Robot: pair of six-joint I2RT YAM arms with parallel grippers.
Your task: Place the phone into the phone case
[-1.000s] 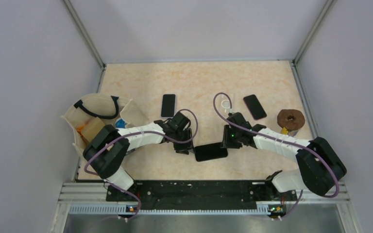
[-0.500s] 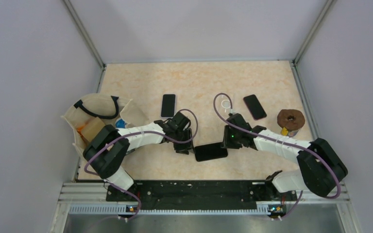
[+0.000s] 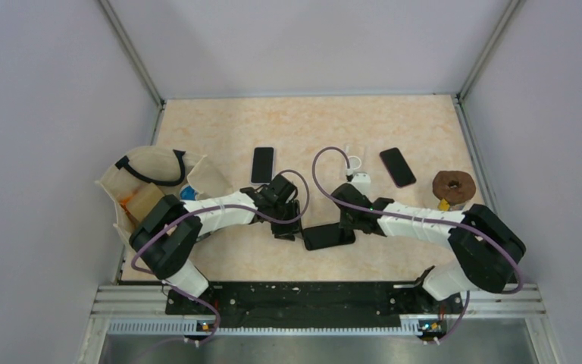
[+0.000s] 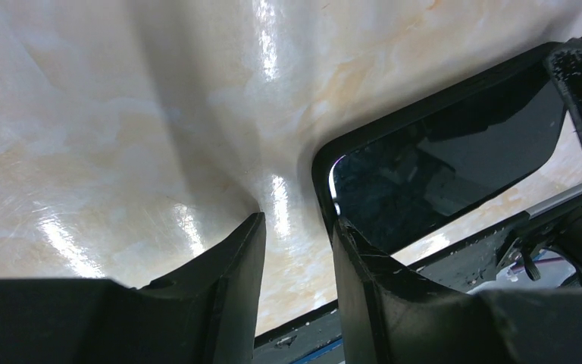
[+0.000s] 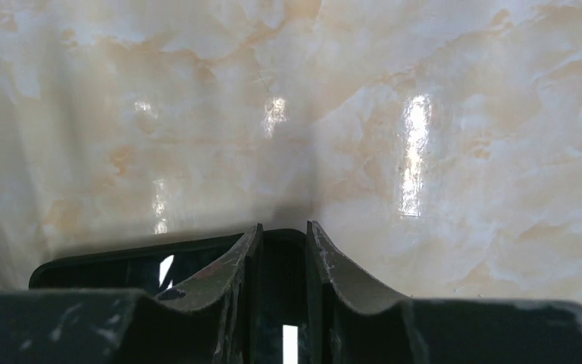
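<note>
A black phone (image 3: 328, 236) lies flat near the table's front middle, framed by the black case rim (image 4: 323, 168); its glossy screen (image 4: 447, 163) fills the right of the left wrist view. My left gripper (image 3: 291, 230) stands at the phone's left end, slightly open over bare table (image 4: 295, 224), its right finger (image 4: 360, 262) against the case corner. My right gripper (image 3: 346, 222) hangs over the phone's right end, jaws narrowly apart (image 5: 282, 227), fingertips (image 5: 235, 262) pinching the phone's edge.
Two more dark phones (image 3: 262, 164) (image 3: 398, 167) lie farther back. A cream tote bag (image 3: 151, 182) sits at the left, a brown ring-shaped object (image 3: 452, 186) at the right, a white plug (image 3: 360, 180) behind the right wrist. The black rail (image 3: 303, 299) borders the near edge.
My right arm swung left and its wrist turned, bringing the fingers around the phone's right end. The phone barely moved. The left arm stayed put.
</note>
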